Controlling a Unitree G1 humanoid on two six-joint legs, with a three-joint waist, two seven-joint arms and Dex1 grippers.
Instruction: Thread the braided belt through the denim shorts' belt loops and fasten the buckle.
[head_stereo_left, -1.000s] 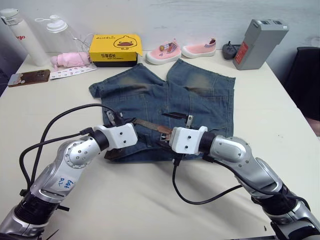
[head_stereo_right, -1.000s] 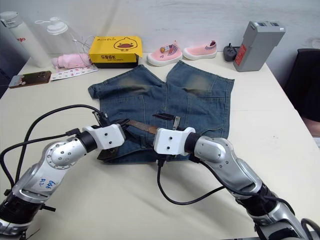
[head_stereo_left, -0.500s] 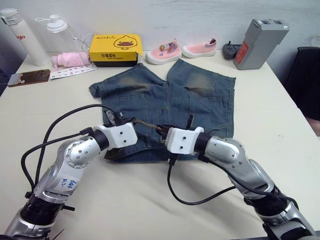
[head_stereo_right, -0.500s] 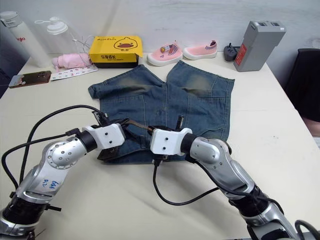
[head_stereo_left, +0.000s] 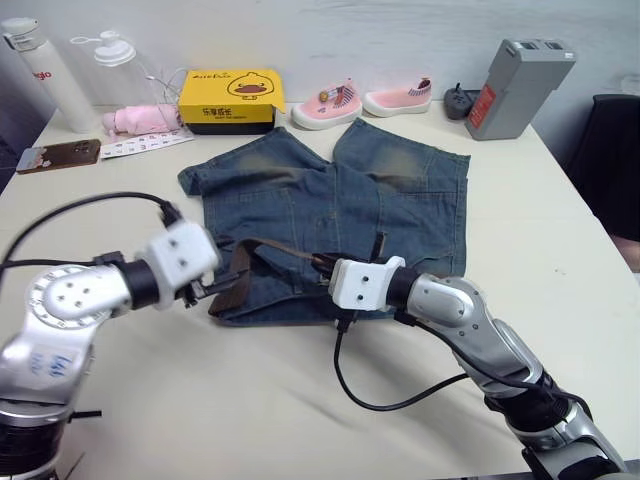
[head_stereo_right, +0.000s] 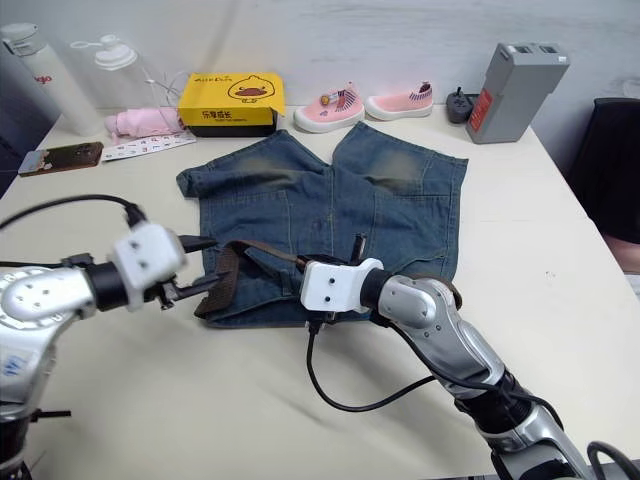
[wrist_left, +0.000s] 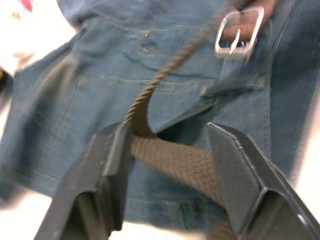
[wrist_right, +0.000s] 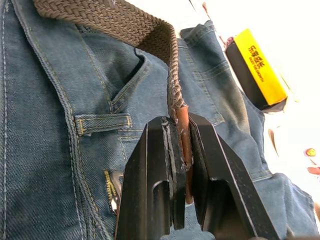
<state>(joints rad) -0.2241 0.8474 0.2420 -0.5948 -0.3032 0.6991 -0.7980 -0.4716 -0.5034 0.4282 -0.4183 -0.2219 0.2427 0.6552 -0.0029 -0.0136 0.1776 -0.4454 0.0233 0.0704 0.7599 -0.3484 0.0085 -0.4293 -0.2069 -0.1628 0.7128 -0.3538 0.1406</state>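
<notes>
1. The right gripper (wrist_right: 176, 150) has its jaws closed hard on the leather-tipped end of the braided belt (head_stereo_left: 262, 251), with no gap showing beside the strap; the left gripper (wrist_left: 172, 150) has its jaws spread wide, and the belt's broad woven part runs between the two fingers (wrist_left: 116, 150), touching the inner face of one but not pinched.

2. Against a second ago the left arm has swung out to the robot's left and away from the shorts' edge, where it had been working close beside the right gripper; the belt now arches up in a raised loop between the two grippers rather than lying flat.

3. I judge this to mean slack is being drawn out so the tip can be fed; no threading is visible yet.

4. The denim shorts (head_stereo_left: 330, 200) lie flat on the table (head_stereo_left: 560, 230), waistband toward the robot; one of the belt loops (wrist_right: 102, 122) shows just beside the right gripper, empty.

5. The buckle (wrist_left: 239, 31) lies on the denim near the far end of the belt, unfastened.

6. The yellow box (head_stereo_left: 232, 98) stands right behind the shorts, all but touching them.
</notes>
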